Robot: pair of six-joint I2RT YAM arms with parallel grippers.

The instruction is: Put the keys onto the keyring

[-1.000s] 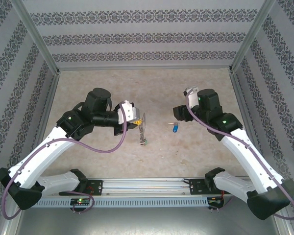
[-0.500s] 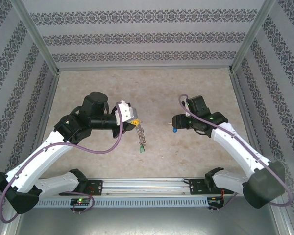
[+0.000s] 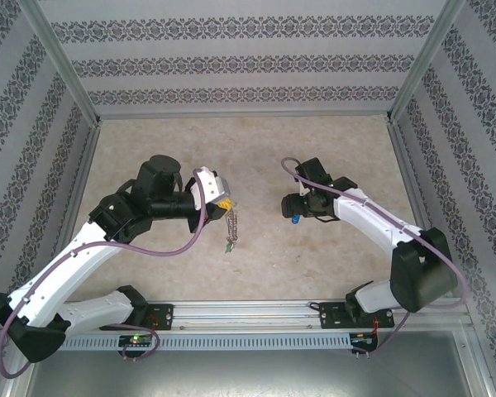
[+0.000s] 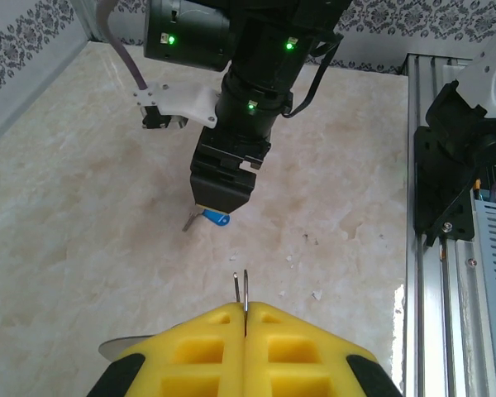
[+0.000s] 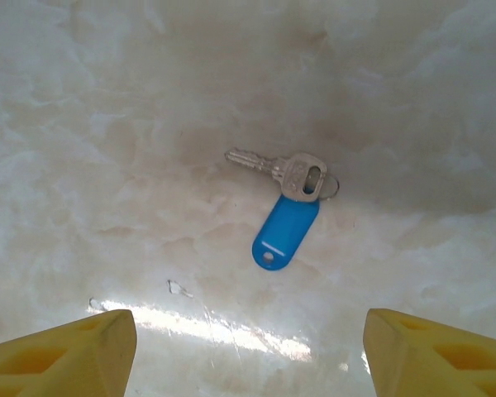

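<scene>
You can identify the left arm (image 3: 74, 256) and right arm (image 3: 372, 222) by white links and black joint housings; a purple cable (image 3: 153, 252) runs along each; green LEDs (image 4: 250, 106) mark the joints; the left gripper (image 4: 245, 308) has yellow fingers (image 4: 207, 356) with square recesses.

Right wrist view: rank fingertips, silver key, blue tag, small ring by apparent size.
1. yellow fingertips, though nearness to the camera inflates them.
2. silver key and blue tag: about alike.
3. small ring.
</scene>
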